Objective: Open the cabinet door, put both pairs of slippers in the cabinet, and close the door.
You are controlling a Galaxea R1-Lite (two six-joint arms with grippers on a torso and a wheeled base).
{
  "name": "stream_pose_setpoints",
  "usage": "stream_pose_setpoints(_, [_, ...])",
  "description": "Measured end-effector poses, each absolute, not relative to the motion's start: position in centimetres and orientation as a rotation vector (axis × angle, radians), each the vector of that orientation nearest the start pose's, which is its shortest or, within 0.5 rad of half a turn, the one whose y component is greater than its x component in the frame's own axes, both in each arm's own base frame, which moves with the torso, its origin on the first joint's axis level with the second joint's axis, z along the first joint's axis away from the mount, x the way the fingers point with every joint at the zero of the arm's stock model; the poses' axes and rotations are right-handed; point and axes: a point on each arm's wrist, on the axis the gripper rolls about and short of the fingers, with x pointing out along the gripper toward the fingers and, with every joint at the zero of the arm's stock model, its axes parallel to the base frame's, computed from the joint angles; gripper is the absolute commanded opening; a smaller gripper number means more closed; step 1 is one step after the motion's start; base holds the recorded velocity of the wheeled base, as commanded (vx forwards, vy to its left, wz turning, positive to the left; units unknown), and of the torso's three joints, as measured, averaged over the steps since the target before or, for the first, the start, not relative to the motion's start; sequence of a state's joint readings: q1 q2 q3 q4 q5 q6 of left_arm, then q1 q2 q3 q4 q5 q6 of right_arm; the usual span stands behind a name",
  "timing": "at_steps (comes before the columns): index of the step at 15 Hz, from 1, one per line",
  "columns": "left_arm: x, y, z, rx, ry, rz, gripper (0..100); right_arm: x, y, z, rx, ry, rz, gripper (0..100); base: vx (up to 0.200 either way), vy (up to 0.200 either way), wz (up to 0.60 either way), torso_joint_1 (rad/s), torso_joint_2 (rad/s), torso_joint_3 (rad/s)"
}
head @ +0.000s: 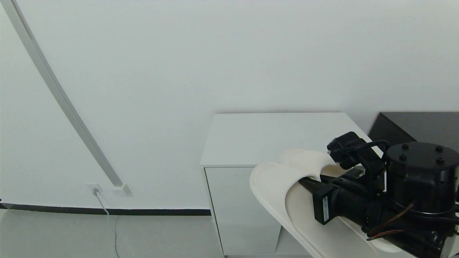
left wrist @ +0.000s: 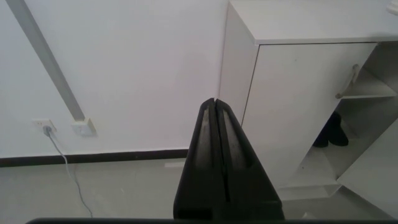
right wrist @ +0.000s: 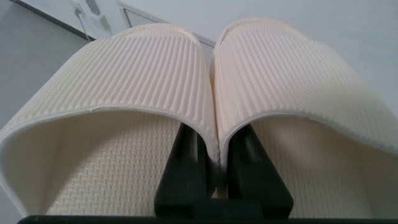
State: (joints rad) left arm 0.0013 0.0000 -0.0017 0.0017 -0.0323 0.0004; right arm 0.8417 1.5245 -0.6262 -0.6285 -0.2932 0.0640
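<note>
While my right claw [right wrist: 217,171] pinches the slippers [right wrist: 149,81] together by their touching inner sides, they hang tilted in front of the cabinet [head: 272,136], whose door [left wrist: 298,106] stands open. My left claw [left wrist: 216,146], pressed together with nothing in it, points toward the cabinet.

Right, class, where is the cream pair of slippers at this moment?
In the head view the cream slippers are at the lower right, held in the right hand, just in front of the white cabinet.
</note>
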Motion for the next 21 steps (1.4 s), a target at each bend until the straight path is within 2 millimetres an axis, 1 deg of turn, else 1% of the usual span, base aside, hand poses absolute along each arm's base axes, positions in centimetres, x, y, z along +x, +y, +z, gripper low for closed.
stream_pose_setpoints(9, [-2.29, -0.08, 7.58, 0.0, 0.0, -0.031, 0, 17.15, 18.36, 18.09, -0.087, 0.254, 0.559, 0, 0.0, -0.2, 0.0, 0.003, 0.0, 0.001])
stream_pose_setpoints(15, [-2.3, -0.07, 7.58, 0.0, 0.0, -0.031, 0, 17.02, 18.29, 18.14, -0.081, 0.215, 0.58, 0, 0.0, -0.2, 0.0, 0.005, 0.0, 0.002])
stream_pose_setpoints(21, [-2.29, -0.07, 7.57, 0.0, 0.0, -0.031, 0, 16.95, 18.32, 18.06, -0.083, 0.216, 0.586, 0, 0.0, 0.0, 0.0, 0.0, 0.0, 0.0])
